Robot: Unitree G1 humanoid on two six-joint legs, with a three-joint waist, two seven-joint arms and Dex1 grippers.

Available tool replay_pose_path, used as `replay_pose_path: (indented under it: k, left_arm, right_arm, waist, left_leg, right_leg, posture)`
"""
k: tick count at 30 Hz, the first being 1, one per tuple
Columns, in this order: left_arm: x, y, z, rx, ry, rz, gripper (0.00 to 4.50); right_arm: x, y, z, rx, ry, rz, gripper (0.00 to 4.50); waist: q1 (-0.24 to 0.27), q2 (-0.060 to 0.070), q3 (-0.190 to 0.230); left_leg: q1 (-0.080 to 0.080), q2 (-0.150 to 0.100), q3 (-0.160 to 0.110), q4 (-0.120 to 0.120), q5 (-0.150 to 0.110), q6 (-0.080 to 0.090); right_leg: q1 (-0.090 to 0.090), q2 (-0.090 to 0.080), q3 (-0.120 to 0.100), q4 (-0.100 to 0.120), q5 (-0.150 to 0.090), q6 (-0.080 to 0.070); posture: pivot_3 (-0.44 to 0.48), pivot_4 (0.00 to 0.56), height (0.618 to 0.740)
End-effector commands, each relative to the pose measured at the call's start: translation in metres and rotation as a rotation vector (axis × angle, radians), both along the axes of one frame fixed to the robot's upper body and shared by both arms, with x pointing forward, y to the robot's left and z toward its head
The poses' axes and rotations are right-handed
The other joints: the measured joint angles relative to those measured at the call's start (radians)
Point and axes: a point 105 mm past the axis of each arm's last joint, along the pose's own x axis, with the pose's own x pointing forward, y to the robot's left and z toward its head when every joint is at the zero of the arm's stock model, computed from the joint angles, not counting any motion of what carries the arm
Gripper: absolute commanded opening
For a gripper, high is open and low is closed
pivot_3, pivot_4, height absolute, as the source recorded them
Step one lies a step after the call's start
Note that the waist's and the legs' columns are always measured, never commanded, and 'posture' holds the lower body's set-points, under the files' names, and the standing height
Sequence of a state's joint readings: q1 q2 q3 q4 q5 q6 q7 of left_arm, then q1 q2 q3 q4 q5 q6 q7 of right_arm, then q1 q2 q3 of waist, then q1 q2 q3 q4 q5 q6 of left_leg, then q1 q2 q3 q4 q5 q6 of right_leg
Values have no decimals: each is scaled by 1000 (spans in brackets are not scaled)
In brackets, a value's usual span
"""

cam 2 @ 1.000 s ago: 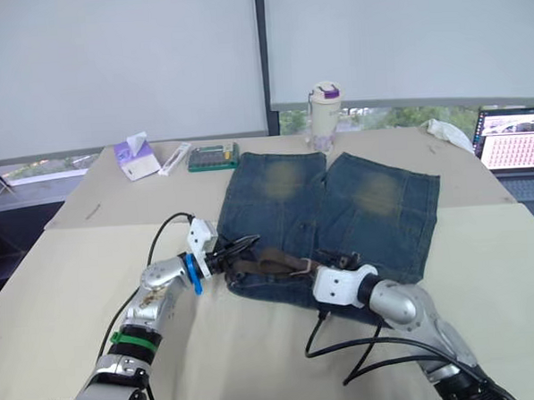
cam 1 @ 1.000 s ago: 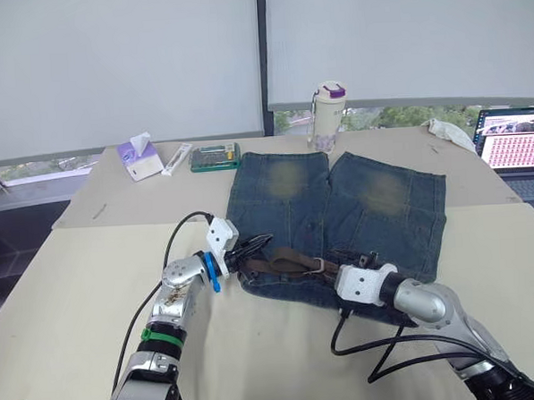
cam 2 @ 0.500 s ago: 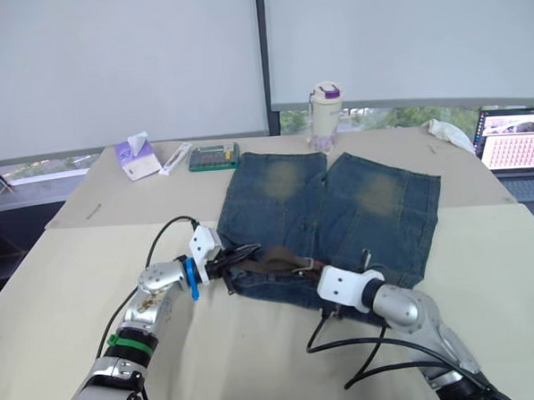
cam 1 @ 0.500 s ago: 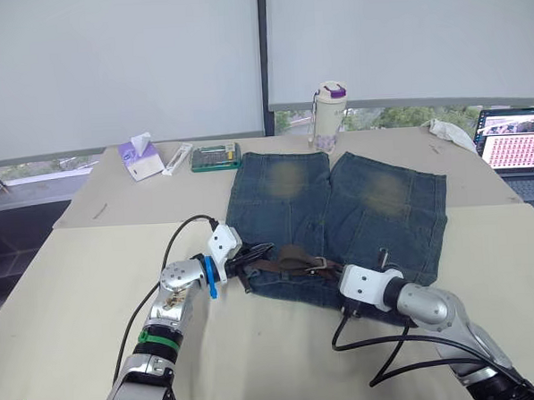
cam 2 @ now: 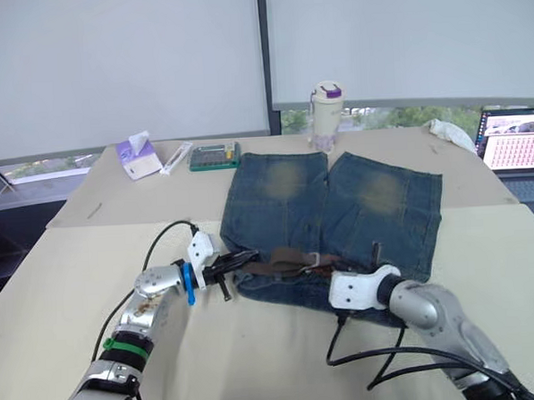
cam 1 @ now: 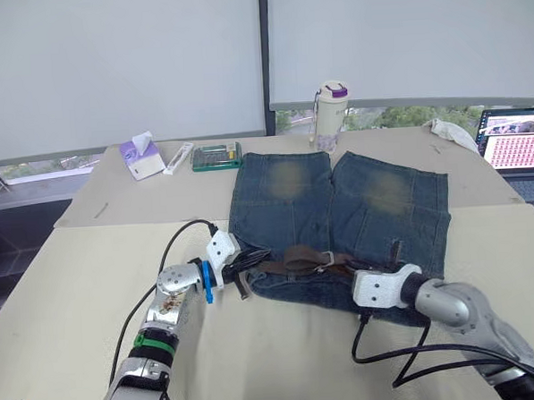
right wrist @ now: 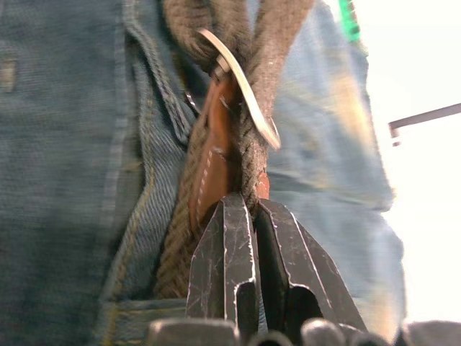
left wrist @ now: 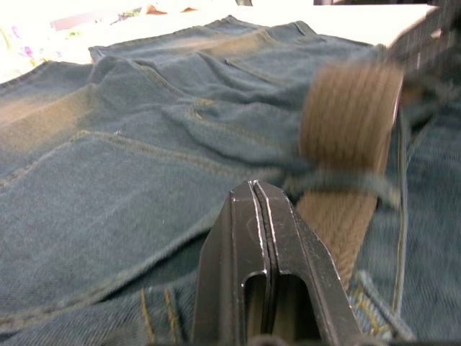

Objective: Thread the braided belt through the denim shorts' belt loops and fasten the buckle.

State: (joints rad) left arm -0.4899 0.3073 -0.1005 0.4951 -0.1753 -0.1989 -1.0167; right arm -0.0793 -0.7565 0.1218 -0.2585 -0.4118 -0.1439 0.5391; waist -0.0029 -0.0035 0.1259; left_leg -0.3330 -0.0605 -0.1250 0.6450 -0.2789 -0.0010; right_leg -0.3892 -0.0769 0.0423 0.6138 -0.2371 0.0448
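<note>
so my right gripper (right wrist: 245, 205) pinches the braided belt (right wrist: 248, 155) below the buckle (right wrist: 241, 86); left gripper (left wrist: 261, 194) pressed together, empty; draw gently, keep the denim shorts (cam 1: 339, 205) flat.

The open laptop with a pink screen (cam 1: 520, 155) is running off the picture's edge, and the brown braided belt (left wrist: 351, 108) is blurring in the left wrist view.

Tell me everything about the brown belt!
The belt is a brown braided strap lying along the waistband of the blue shorts, humped up in the middle. It has a silver buckle with a smooth leather piece behind it. The right gripper pinches the strap just below the buckle. The left gripper, jaws shut, sits at the belt's other end.
</note>
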Motion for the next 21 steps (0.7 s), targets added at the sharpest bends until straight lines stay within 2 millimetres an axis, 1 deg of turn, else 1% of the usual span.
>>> replay_pose_path:
  k: [1, 4, 5, 7, 10, 13, 16, 19, 21]
  left_arm:
    - [-6, -3, -3, 47, -29, -42, 0]
    - [-12, -5, -20, 150, -15, -87, 0]
    - [-13, -5, -27, 201, -12, -101, 0]
    - [-14, -6, -34, 263, -17, -118, 0]
    - [-13, -5, -36, 289, -16, -118, 0]
    - [-13, 0, -42, 338, -13, -122, 0]
    - [-15, 4, -48, 353, 6, -116, 0]
    - [-16, 5, -50, 346, 14, -110, 0]
    - [-16, 5, -50, 341, 17, -106, 0]
  right_arm:
    - [-1, -8, 21, -21, -89, -13, 75]
    - [-3, -10, 19, 6, -74, -31, 75]
    - [-4, -9, 15, 17, -60, -29, 75]
    - [-5, -6, 11, 21, -49, -25, 75]
    - [-7, -10, 11, 17, -47, -34, 75]
    - [-10, -20, 13, 4, -37, -58, 75]
    - [-19, -30, 11, -9, 9, -77, 75]
    - [-31, -41, 3, -34, 78, -97, 75]
    - [-35, -48, 1, -51, 95, -118, 75]
  waist:
    - [1, 0, 0]
    - [0, 0, 0]
    - [0, 0, 0]
    - [-1, 0, 0]
    - [0, 1, 0]
    - [1, 1, 0]
    - [2, 1, -1]
    - [0, 1, -1]
    - [-1, 1, -1]
  left_leg:
    - [0, 0, 0, 0, 0, 0]
    - [0, 0, 1, 0, 0, 0]
    - [0, 0, 2, 0, 0, 0]
    - [0, 0, 3, 0, 0, 0]
    - [1, 0, 3, 0, 0, 0]
    - [1, 0, 4, 0, 0, 0]
    - [1, 0, 4, 0, 0, 0]
    - [1, 1, 4, 0, 0, 1]
    - [1, 1, 5, -1, -1, 1]
  right_leg:
    - [0, 0, 0, 0, 0, 0]
    - [0, 0, 0, 0, 0, 0]
    - [0, 0, 0, 0, 0, 0]
    - [1, 0, 0, 0, 0, 0]
    - [1, 0, 0, 0, 0, 0]
    - [1, 0, 0, 0, 0, 0]
    - [1, 0, 0, 0, 0, 0]
    - [2, 0, 0, 0, 0, 0]
    - [2, 1, 0, 0, 0, 1]
  posture:
    - [0, 150, 740]
    - [0, 150, 740]
    - [0, 150, 740]
    - [0, 150, 740]
    - [0, 150, 740]
    - [0, 150, 740]
    - [0, 150, 740]
    - [0, 150, 740]
    - [0, 150, 740]
